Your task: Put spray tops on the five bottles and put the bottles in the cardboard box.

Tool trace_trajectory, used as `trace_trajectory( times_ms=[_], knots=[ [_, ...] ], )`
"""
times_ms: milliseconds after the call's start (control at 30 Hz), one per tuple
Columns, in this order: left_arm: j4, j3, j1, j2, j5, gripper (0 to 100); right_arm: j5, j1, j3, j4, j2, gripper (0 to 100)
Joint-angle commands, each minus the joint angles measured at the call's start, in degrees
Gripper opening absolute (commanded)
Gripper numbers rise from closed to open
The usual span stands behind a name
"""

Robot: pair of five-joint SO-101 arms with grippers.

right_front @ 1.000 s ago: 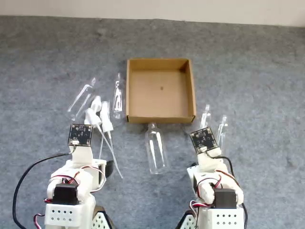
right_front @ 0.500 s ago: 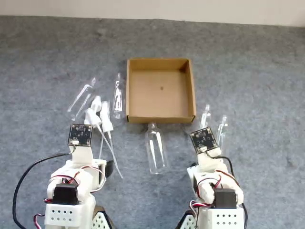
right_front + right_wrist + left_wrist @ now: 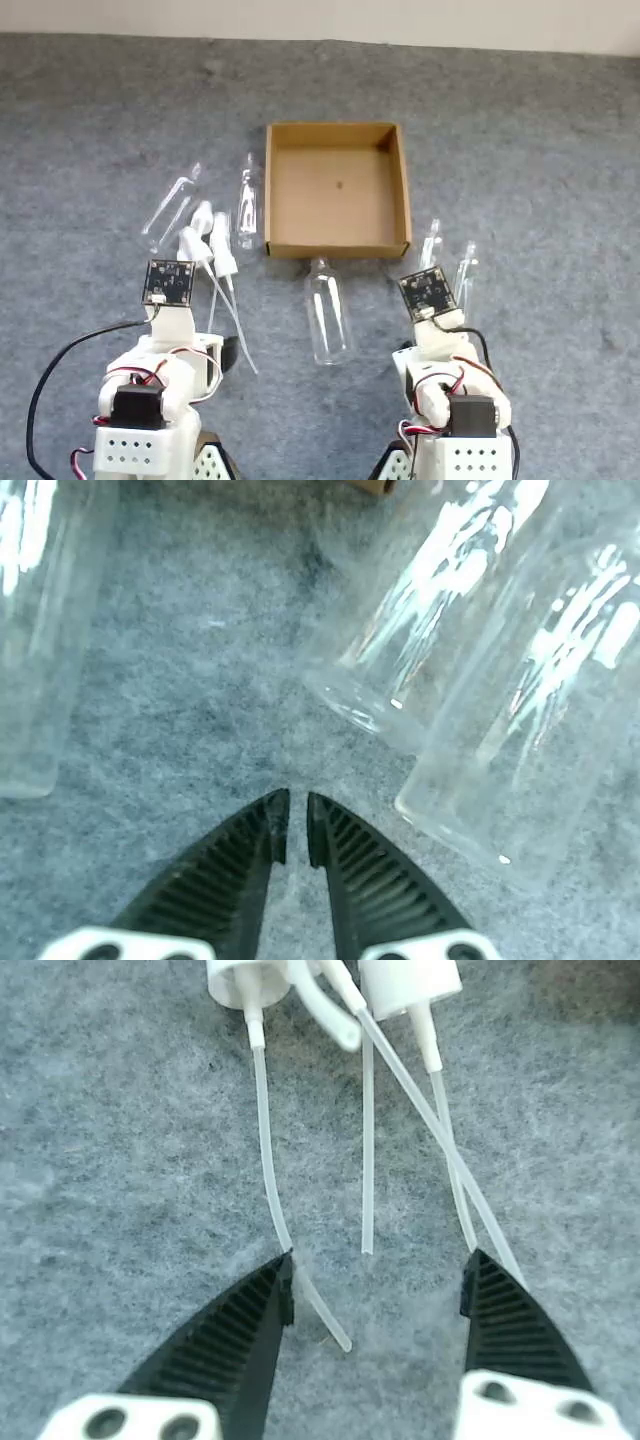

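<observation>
While spray tops (image 3: pixel 190 243) are white, bottles (image 3: pixel 328 318) are clear.

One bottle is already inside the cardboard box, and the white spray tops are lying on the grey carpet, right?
Not quite. The high view shows the cardboard box with no bottle in it; the nearest bottle lies on the carpet just outside it. The white spray tops do lie on the grey carpet.

A grey felt-like mat (image 3: pixel 540 150) covers the table, with a pale wall strip (image 3: pixel 320 18) along the far edge.
</observation>
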Motion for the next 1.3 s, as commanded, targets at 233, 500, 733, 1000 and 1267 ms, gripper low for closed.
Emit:
trace_trajectory(
  times_ms=[233, 500, 733, 1000, 1267],
  knots=[
    [0.18, 1.10, -0.48, -0.40, 0.35, 22, 0.62, 0.66, 9.01, 0.13, -0.57, 0.5],
    [0.18, 1.10, -0.48, -0.40, 0.35, 22, 0.62, 0.66, 9.01, 0.13, -0.57, 0.5],
    [0.18, 1.10, -0.48, -0.40, 0.35, 22, 0.62, 0.66, 9.01, 0.13, -0.57, 0.5],
    [0.18, 1.10, -0.48, -0.40, 0.35, 22, 0.62, 0.66, 9.01, 0.13, -0.57, 0.5],
    [0.18, 1.10, 1.10, -0.40, 0.35, 22, 0.35, 0.57, 9.01, 0.13, -0.57, 0.5]
  ],
)
